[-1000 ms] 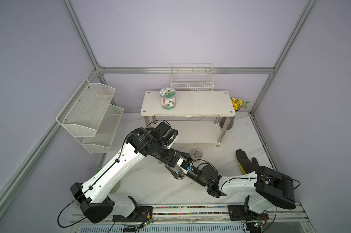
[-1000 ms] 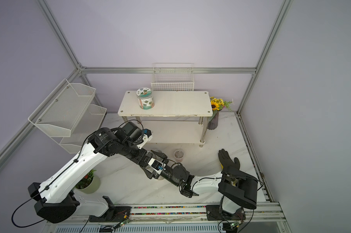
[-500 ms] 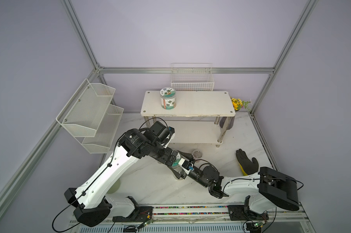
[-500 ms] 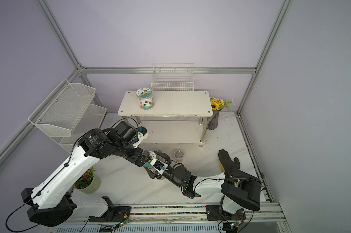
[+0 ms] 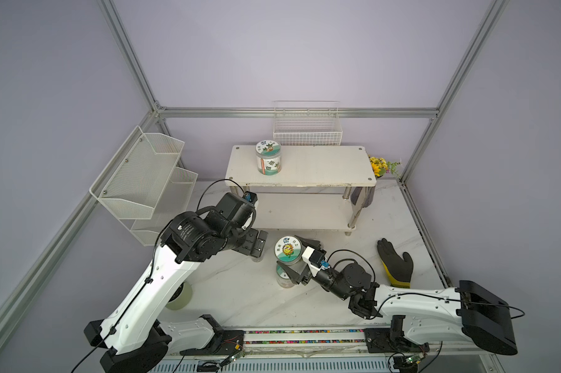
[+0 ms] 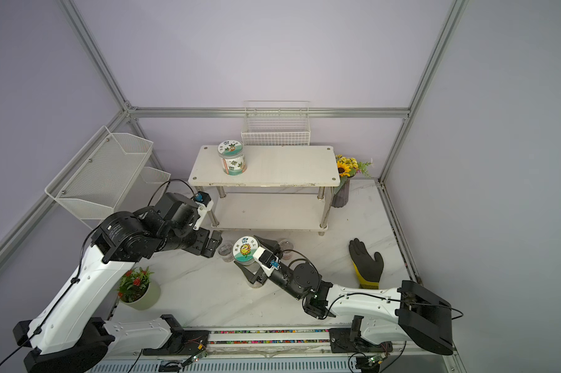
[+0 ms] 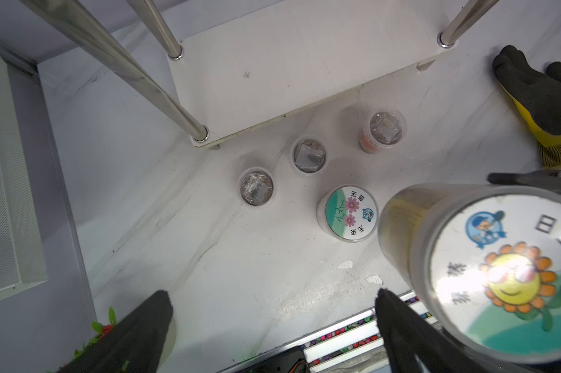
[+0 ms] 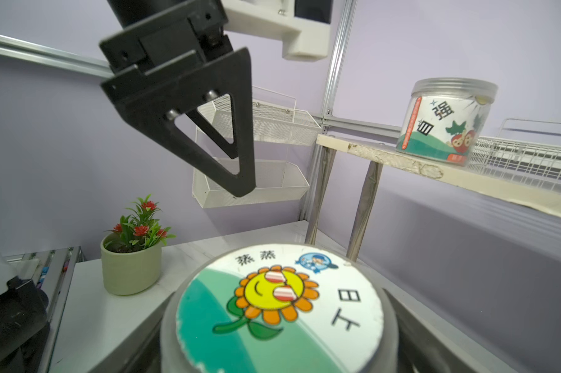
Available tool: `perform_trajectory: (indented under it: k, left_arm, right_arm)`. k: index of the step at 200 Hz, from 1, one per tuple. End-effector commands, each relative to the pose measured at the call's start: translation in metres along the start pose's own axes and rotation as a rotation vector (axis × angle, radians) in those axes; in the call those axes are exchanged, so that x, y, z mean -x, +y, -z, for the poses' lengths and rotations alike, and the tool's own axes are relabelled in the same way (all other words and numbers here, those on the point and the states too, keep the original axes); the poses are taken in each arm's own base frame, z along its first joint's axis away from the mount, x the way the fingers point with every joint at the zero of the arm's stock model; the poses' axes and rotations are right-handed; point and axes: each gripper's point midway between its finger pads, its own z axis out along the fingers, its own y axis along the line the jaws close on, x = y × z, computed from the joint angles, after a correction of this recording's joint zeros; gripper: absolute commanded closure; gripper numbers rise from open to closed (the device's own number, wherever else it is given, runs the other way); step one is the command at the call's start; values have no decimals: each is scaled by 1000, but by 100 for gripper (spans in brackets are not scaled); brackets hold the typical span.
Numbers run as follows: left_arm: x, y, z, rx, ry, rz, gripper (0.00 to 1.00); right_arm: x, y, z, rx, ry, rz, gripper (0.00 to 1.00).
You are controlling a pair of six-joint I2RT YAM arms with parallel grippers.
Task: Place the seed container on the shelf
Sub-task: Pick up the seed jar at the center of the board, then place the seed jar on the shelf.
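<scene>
Your left tool (image 7: pixel 272 292) has backed off to the left and now stands released, fingers wide, clear of the jar (image 5: pixel 287 251). Your right tool (image 6: pixel 247 251) grasps the jar by its sides, lid up, raised off the surface (image 5: pixel 240 300) just in front of the shelf (image 5: pixel 305 169). On the shelf's top board stands another jar (image 5: pixel 268 159).

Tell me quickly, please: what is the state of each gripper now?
Left gripper: open, holding nothing.
Right gripper: closed on the sunflower-lid seed container.
</scene>
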Motion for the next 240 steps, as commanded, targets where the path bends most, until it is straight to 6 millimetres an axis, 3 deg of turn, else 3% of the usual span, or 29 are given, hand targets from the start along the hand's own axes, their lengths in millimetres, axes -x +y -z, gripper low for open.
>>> perform_trajectory:
  k: [1,93,147,240]
  left_arm:
    - [19,21,16,52,-150,76,0]
    - [25,40,7,58,-293,144,0]
    - [14,42,6,38,-323,196,0]
    - [5,35,-18,7,-293,223,0]
  right_arm:
    - [29,-8,1,-9,-17,-34,52]
    - [115,-41,-2,-118,-118,-50,51]
    - [145,-60,-8,-177,-172,-36,51]
    - [174,-123,-21,-292,-191,-51,51]
